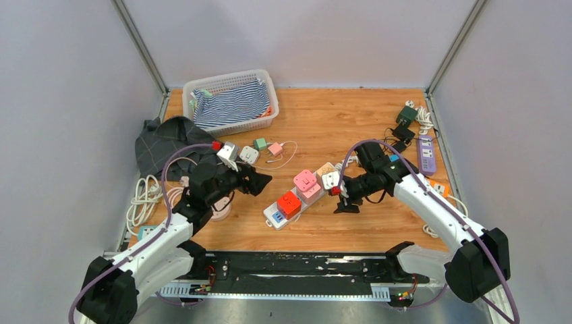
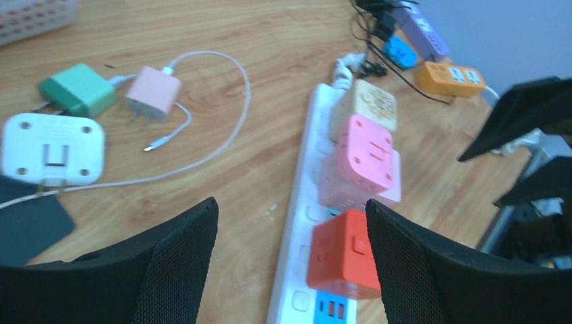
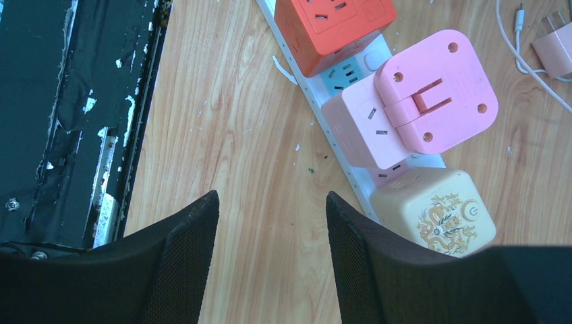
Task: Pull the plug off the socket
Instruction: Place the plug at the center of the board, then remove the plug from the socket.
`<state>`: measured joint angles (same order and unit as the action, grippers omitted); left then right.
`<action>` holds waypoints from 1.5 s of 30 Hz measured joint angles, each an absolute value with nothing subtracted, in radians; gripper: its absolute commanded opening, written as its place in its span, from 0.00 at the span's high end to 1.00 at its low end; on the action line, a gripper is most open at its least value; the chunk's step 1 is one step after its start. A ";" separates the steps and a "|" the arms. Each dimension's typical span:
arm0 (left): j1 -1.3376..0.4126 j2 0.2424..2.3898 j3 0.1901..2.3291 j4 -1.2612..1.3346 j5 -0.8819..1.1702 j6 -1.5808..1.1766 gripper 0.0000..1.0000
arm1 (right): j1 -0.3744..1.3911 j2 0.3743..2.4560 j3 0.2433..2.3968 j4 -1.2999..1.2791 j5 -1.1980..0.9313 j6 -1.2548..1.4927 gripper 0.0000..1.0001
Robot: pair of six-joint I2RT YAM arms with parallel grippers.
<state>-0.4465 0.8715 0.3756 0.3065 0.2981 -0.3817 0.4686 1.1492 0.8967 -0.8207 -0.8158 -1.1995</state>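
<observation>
Looking down from the top view: noting white power strip [image 1: 276,214] lying on a slant mid-table, carrying red cube plug [image 1: 289,204], pink cube plug [image 1: 307,183] and cream cube plug [image 1: 326,169] in a row. Placing left gripper [image 1: 262,182] just left of the strip, tips toward it, not touching. Placing right gripper [image 1: 342,200] near the strip's far end, beside the cream cube plug; contact impossible to judge from here.

Left wrist view: seeing left gripper [image 2: 291,208] released, fingers [image 2: 182,256] spread wide, nothing clamped. Power strip [image 2: 307,169] running up between them, beyond the tips. Red cube plug [image 2: 340,253] seated just inside the right-hand finger, pink cube plug [image 2: 364,158] and cream cube plug [image 2: 367,108] farther along. Off to the left, loose on wood: white adapter [image 2: 52,148], green charger [image 2: 75,89], pink charger [image 2: 154,92].

Right wrist view: seeing right gripper [image 3: 271,199] parted, gripping nothing, bare wood between fingers [image 3: 182,250]. Power strip [image 3: 301,81] slanting across upper right. Cream cube plug [image 3: 435,209] just beside the right-hand finger, outside the gap. Pink cube plug [image 3: 418,101] and red cube plug [image 3: 334,27] beyond, all plugged in.
</observation>
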 measured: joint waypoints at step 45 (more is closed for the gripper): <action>-0.813 0.826 0.271 0.386 0.244 -0.443 0.00 | 0.469 1.141 0.847 -0.808 -0.850 -1.284 0.37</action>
